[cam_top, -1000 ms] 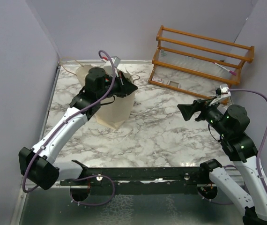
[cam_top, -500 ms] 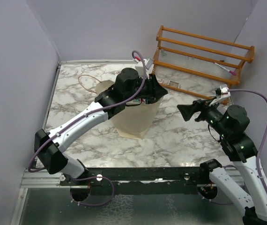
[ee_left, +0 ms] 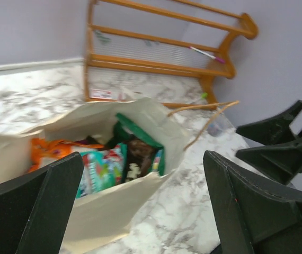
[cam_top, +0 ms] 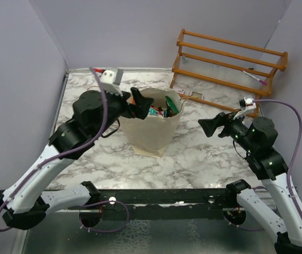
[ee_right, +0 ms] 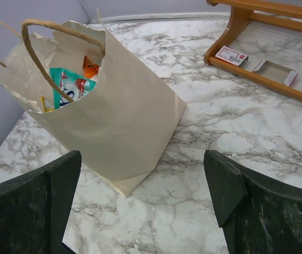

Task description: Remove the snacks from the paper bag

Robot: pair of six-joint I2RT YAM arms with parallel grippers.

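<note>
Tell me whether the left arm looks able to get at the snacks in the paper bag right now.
Probably yes. The left arm has its jaws open beside the paper bag, whose mouth gapes; the snacks lie exposed inside with nothing over them.

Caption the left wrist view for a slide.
Open left hand faces the upright paper bag, colourful snack packets visible inside.
</note>
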